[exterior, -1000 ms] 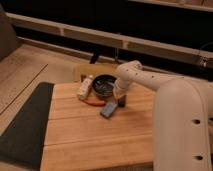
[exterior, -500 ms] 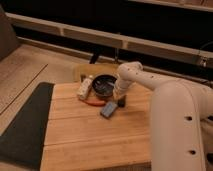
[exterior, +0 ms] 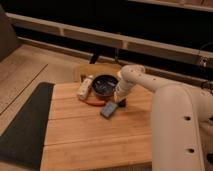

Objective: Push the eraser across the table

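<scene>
The wooden table [exterior: 90,135] fills the middle of the camera view. My gripper [exterior: 120,102] reaches down at the end of the white arm and touches the table just right of the blue-grey block [exterior: 109,110], in front of the dark bowl [exterior: 105,84]. A small dark shape [exterior: 122,104] lies at the gripper's tip; it may be the eraser, but I cannot tell it apart from the gripper. A thin red-orange item [exterior: 94,102] lies left of the block.
A white bottle [exterior: 85,88] lies left of the bowl. A dark grey mat [exterior: 25,125] borders the table's left side. My white arm body [exterior: 175,130] covers the table's right part. A bench and a dark wall stand behind.
</scene>
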You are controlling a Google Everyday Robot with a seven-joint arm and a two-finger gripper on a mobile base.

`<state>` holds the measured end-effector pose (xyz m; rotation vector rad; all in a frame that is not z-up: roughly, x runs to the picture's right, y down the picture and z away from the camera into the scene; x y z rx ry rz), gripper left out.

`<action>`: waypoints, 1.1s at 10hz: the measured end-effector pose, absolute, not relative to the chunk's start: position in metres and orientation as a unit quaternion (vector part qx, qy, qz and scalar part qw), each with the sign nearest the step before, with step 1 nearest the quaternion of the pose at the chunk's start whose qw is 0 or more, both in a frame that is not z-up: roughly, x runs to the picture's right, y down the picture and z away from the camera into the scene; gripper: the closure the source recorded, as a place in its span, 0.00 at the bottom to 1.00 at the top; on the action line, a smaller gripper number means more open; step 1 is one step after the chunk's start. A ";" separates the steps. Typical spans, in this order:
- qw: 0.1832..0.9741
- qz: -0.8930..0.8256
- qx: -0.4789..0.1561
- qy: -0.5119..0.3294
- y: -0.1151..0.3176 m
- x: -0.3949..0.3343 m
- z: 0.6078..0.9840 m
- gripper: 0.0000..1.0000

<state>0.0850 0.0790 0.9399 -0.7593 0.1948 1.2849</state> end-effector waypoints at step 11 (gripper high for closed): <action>0.710 0.637 -0.240 0.179 0.055 0.236 0.849 0.98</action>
